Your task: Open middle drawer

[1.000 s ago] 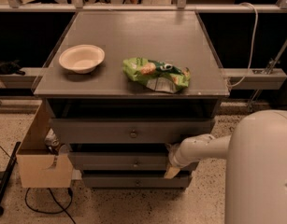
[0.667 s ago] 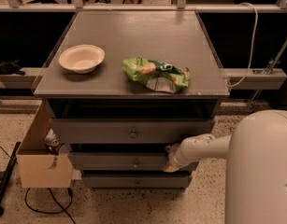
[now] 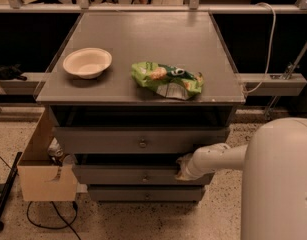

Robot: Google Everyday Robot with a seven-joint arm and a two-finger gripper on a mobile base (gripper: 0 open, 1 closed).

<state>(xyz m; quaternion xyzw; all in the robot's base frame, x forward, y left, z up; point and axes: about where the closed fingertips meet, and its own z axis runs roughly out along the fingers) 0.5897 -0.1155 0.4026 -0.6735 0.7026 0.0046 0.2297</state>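
Note:
The middle drawer (image 3: pixel 128 175) is the grey front of medium height, with a small round knob (image 3: pixel 144 178), below the taller top drawer (image 3: pixel 118 140). It stands out slightly further than the bottom front, with a dark gap above it. My gripper (image 3: pixel 182 168) is at the end of the white arm (image 3: pixel 218 159), which reaches in from the right. It sits at the upper edge of the middle drawer's front, right of the knob and in the gap under the top drawer.
On the cabinet top (image 3: pixel 158 39) sit a white bowl (image 3: pixel 87 62) and a green snack bag (image 3: pixel 167 79). A cardboard box (image 3: pixel 43 176) stands against the cabinet's left side, with cables on the floor. My white body (image 3: pixel 280 184) fills the lower right.
The gripper has closed on the middle drawer's upper edge. The middle drawer has come out slightly; the other drawer fronts, bowl and bag look unchanged.

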